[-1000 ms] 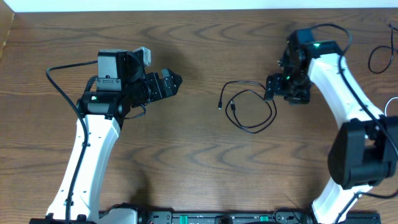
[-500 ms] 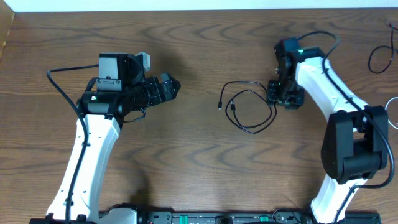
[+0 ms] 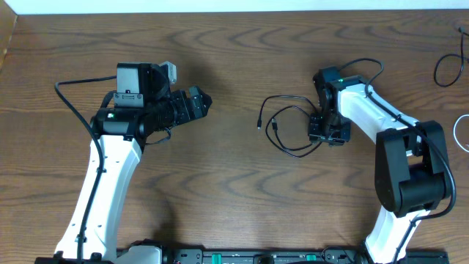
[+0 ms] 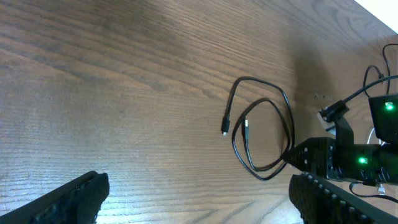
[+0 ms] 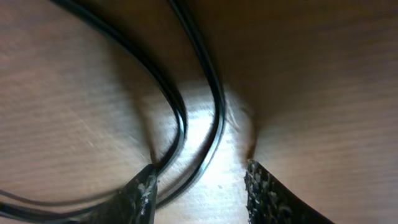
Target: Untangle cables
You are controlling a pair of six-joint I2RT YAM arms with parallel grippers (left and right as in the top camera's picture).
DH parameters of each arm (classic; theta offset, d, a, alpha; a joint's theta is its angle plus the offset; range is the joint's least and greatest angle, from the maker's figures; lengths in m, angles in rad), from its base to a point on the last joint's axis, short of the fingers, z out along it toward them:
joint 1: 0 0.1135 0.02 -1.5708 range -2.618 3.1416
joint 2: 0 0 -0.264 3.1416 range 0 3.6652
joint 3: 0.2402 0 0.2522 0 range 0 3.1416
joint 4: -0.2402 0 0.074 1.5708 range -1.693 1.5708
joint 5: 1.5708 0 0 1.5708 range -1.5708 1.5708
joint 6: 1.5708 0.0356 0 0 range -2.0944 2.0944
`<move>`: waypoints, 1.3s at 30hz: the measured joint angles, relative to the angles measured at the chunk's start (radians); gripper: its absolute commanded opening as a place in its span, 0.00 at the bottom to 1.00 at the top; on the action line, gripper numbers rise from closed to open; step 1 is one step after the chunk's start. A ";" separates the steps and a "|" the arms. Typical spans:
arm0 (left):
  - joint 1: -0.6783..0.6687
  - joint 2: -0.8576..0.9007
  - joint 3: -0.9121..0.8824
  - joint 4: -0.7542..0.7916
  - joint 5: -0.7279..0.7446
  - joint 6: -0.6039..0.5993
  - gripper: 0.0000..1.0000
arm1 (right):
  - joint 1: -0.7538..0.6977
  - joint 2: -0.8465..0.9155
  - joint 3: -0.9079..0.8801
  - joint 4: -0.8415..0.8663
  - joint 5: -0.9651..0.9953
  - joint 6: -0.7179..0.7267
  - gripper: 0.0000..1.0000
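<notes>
Black cable, thin slack loop; right hand narrow astride strands; left hand wide

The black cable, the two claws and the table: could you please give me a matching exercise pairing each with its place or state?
Things:
1. black cable
2. left claw
3. right claw
4. table

Places or states:
A. open, well away from the cable
B. brown wood grain
C. lying in loops on the table
D. down low, fingers either side of cable strands

Pairs: 1-C, 2-A, 3-D, 4-B
</notes>
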 measured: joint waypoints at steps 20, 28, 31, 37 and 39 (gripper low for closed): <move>0.000 0.000 -0.002 -0.034 0.000 0.000 0.98 | 0.009 -0.040 -0.065 0.196 -0.056 0.043 0.01; 0.000 0.000 -0.002 -0.037 0.000 0.000 0.98 | -0.020 -0.037 0.176 0.069 -0.274 -0.111 0.01; 0.000 0.000 -0.002 -0.037 0.000 0.000 0.98 | -0.026 -0.076 0.260 0.002 -0.311 -0.157 0.01; 0.000 0.000 -0.002 -0.037 0.000 0.000 0.98 | -0.027 -0.192 0.374 -0.079 -0.321 -0.207 0.01; 0.000 0.000 -0.002 -0.037 0.000 0.000 0.98 | -0.031 -0.227 0.383 -0.084 -0.321 -0.213 0.01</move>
